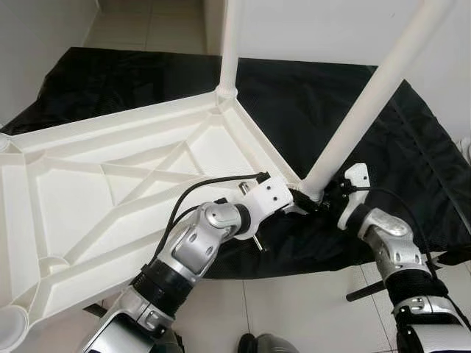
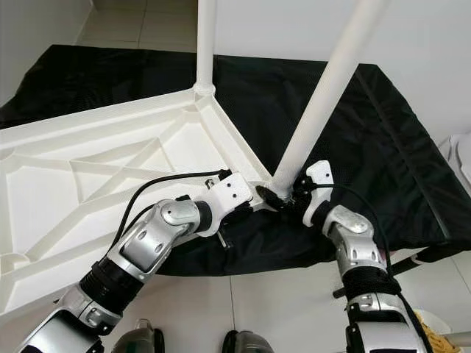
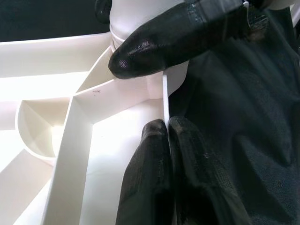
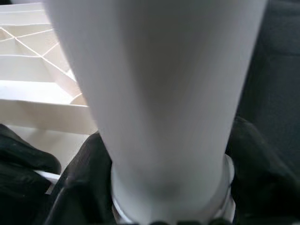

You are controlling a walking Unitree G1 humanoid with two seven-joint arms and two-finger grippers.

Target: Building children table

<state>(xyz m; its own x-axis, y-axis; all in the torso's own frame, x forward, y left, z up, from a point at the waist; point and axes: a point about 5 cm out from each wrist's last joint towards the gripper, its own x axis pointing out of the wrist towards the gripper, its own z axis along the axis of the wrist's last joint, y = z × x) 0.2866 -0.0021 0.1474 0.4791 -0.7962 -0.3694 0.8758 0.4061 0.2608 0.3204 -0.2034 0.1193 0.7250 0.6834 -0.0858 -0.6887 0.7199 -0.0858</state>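
**Two legs in, two corners to go**

Left eye view: the upside-down white plastic ribbed tabletop (image 1: 110,191) lies on a black cloth sheet (image 1: 331,110) spread over a table on the tiled floor. A far white tubular leg (image 1: 229,44) stands upright in its corner socket. A nearer white tubular leg (image 1: 368,95) rises from the near right corner, leaning to the right. The left gripper (image 1: 298,202) and the right gripper (image 1: 331,197) meet at that leg's base. Two round sockets at the left, one far (image 1: 4,141) and one near (image 1: 11,327), have no leg, so I judge the job about half done.

Right eye view: same layout; both arms converge on the near right corner.

Left wrist view: the left gripper's two black fingers are pinched almost together on the thin white rim (image 3: 165,93) of the tabletop beside the corner. A finger of the other gripper (image 3: 154,47) lies against the leg's collar.

Right wrist view: the right gripper's fingers (image 4: 84,173) clasp the leg's base from both sides, just above its collar (image 4: 173,206).
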